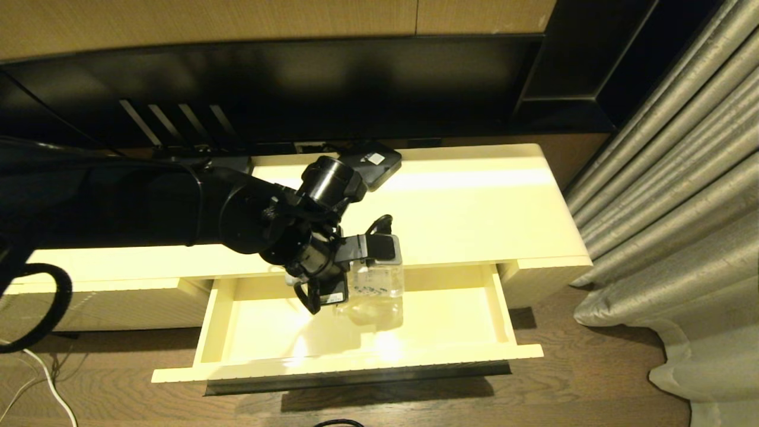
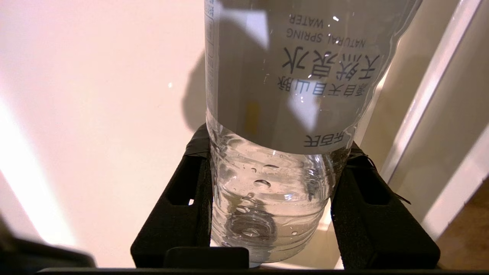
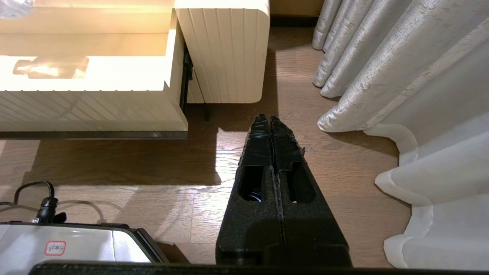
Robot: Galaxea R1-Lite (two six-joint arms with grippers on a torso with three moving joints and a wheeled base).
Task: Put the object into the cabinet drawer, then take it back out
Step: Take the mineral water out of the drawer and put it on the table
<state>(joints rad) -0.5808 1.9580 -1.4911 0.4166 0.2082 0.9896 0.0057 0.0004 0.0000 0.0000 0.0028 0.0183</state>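
Note:
The object, a clear water bottle [image 1: 379,290] with a white label, is held on its side inside the open cabinet drawer [image 1: 267,332]. My left gripper [image 1: 354,274] reaches in from the left and is shut on the bottle's upper part, just below the cap. In the left wrist view both black fingers [image 2: 191,198] press the clear shoulder of the bottle [image 2: 275,76], with the cream drawer floor [image 2: 95,114] behind it. Whether the bottle touches the floor I cannot tell. My right gripper [image 3: 270,120] is shut and empty, parked low over the wooden floor to the right of the drawer's ribbed front [image 3: 88,110].
A black square box [image 1: 373,166] lies at the back of the cream cabinet top [image 1: 474,207], under a dark television [image 1: 296,89]. Grey curtains [image 1: 682,207] hang on the right. Cables [image 1: 35,379] lie on the floor at the left.

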